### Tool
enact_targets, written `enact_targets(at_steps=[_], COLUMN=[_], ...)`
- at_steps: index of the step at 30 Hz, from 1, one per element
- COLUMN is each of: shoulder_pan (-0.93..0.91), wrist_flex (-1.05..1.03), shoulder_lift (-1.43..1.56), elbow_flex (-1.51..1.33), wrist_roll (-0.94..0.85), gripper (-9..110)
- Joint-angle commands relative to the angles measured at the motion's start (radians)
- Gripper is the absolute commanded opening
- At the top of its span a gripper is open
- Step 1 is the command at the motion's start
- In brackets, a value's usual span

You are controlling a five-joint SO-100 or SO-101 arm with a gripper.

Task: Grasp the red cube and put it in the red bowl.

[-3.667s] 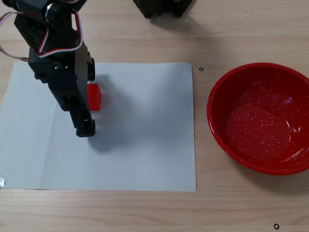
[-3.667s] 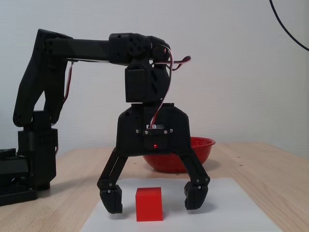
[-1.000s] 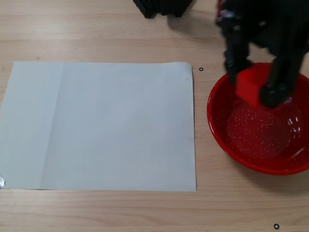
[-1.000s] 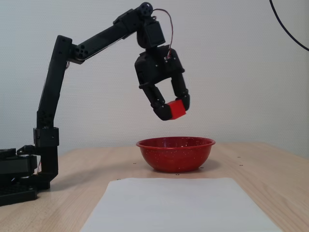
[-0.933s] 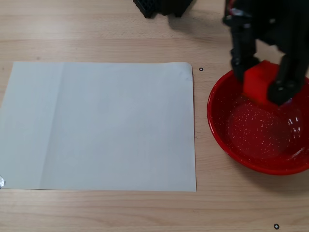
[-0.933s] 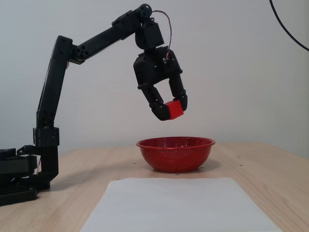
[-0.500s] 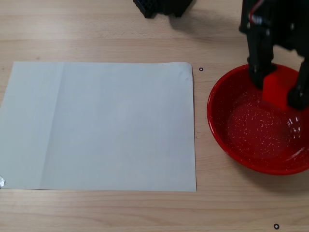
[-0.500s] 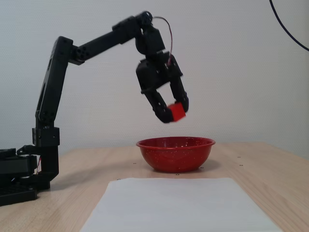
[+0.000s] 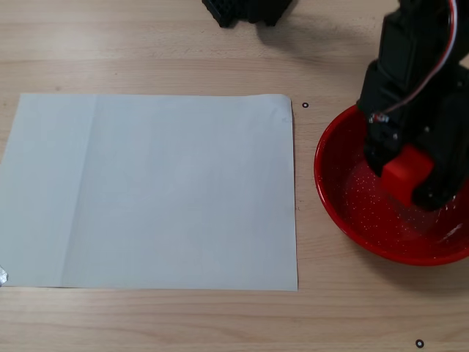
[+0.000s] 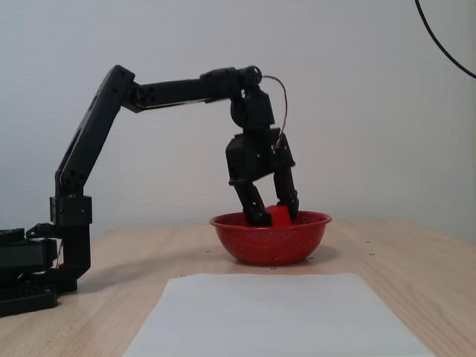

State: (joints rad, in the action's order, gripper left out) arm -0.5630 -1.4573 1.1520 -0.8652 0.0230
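Observation:
The red bowl (image 9: 333, 202) stands on the wooden table at the right in a fixed view, and at the centre in another fixed view (image 10: 271, 245). My gripper (image 9: 405, 182) (image 10: 274, 217) hangs over the bowl, fingers pointing down into it. It is shut on the red cube (image 9: 405, 165) (image 10: 280, 213). The cube sits between the two black fingers at about rim height, above the bowl's speckled floor. Its lower part is hidden behind the bowl's rim in the side view.
A large white paper sheet (image 9: 154, 191) (image 10: 275, 320) lies flat on the table beside the bowl. The arm's black base (image 9: 245, 9) (image 10: 30, 275) stands at the table's far edge. Small black dots (image 9: 305, 105) mark the table.

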Motion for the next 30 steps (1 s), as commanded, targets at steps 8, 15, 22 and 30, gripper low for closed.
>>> enact_targets(at_steps=[8, 15, 22, 30], shoulder_pan=[0.002, 0.002, 0.011, 0.084], wrist_flex=[-0.040, -0.156, -0.291, -0.348], shoulder_lift=[0.101, 0.172, 0.325, 0.477], elbow_flex=[0.104, 0.218, 0.225, 0.144], wrist_roll=[-0.028, -0.038, -0.058, -0.046], gripper=[37, 25, 4, 0])
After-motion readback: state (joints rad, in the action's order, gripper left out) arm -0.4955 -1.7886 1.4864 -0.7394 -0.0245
